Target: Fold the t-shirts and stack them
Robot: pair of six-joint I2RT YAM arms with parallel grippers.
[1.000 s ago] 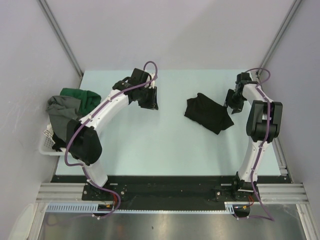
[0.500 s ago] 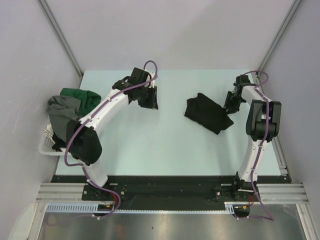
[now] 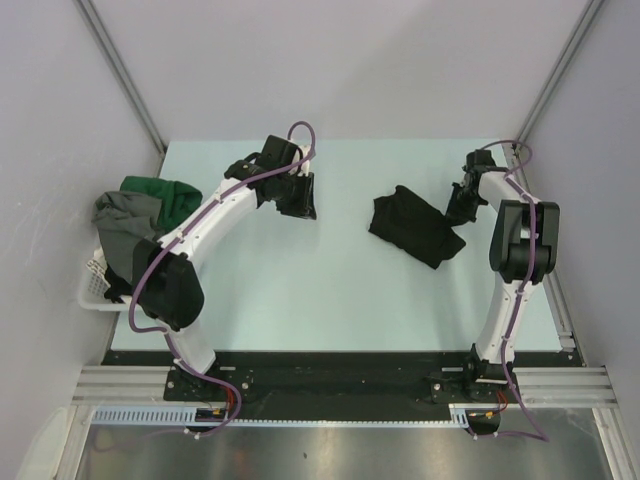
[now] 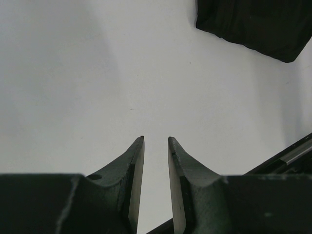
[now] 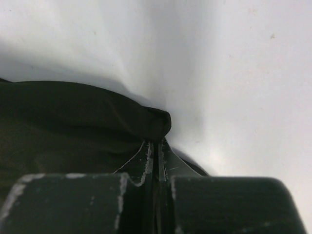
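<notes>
A folded black t-shirt lies right of the table's middle; its corner shows in the left wrist view. My right gripper is down at its far right edge. In the right wrist view the jaws are pressed together, with a bulged fold of the black cloth pinched at their tips. My left gripper hovers over bare table left of centre, its jaws a narrow gap apart with nothing between them. A dark green t-shirt and a grey one are heaped at the left.
A white slatted basket stands at the table's left edge under the heap, with a dark shirt hanging over it. Grey walls close in on three sides. The left arm arches over the left part of the table.
My right gripper has edged in to the black t-shirt's right edge and closed from open to shut. The left arm has not moved.
</notes>
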